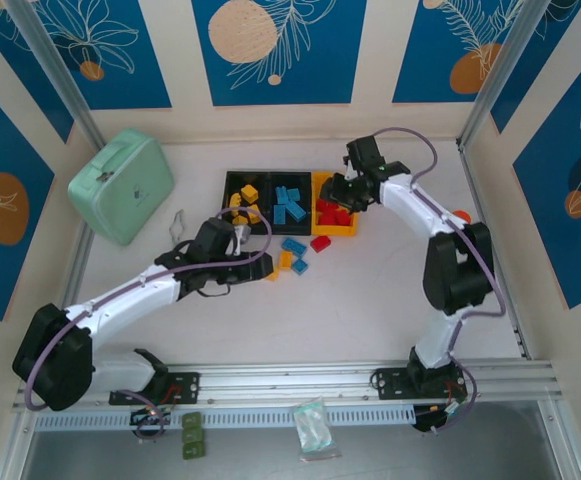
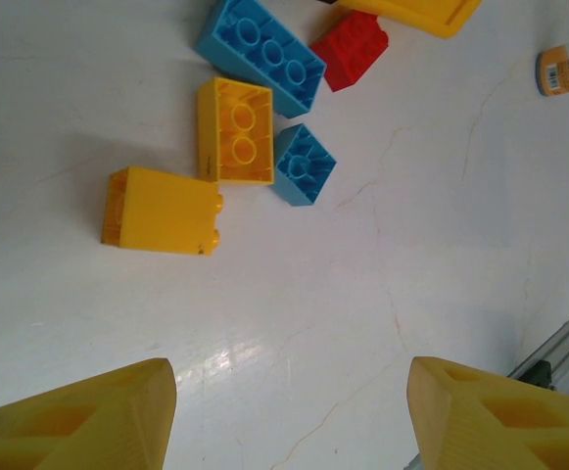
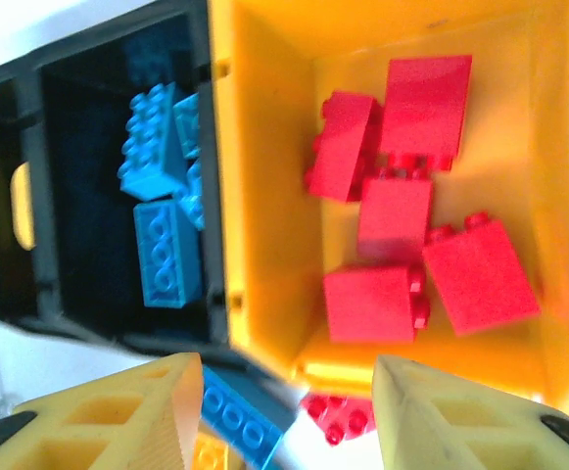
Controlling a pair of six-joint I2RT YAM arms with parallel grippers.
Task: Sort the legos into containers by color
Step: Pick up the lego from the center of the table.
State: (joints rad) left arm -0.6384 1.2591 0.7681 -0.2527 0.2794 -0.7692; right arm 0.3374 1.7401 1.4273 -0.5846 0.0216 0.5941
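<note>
Top view, left to right.

- Mint-green hard plastic case (image 1: 120, 185) at 10 o'clock on the white table (image 1: 370, 300), well apart from the bins.
- Left tool (image 2: 289, 392): yellow fingers (image 2: 88, 421) spread wide, nothing held, bare table between them.
- Left wrist view:
  - At 11 o'clock, a yellow-orange studded brick on its side (image 2: 162, 211).
  - Just beside it, a second yellow-orange brick (image 2: 235, 130), hollow underside up, touching a small blue brick (image 2: 304, 164) on its right.
  - Farther out, a long blue brick (image 2: 261, 54) with a red brick (image 2: 351, 49) beside it. All five lie loose on the table.
- Three joined open plastic bins in a row at 12 o'clock:
  - The left black bin (image 1: 235, 183) holds yellow-orange bricks (image 1: 248, 192).
  - The middle black bin (image 1: 278, 180) holds blue bricks (image 3: 162, 215).
  - The yellow bin (image 3: 264, 196) holds red bricks (image 3: 402, 215), about six.
- Right tool (image 3: 286, 377): over the near edge of the yellow bin, fingers parted, empty.
- Small orange labelled bottle (image 2: 566, 70) at 2 o'clock on the table, beside the right arm.
</note>
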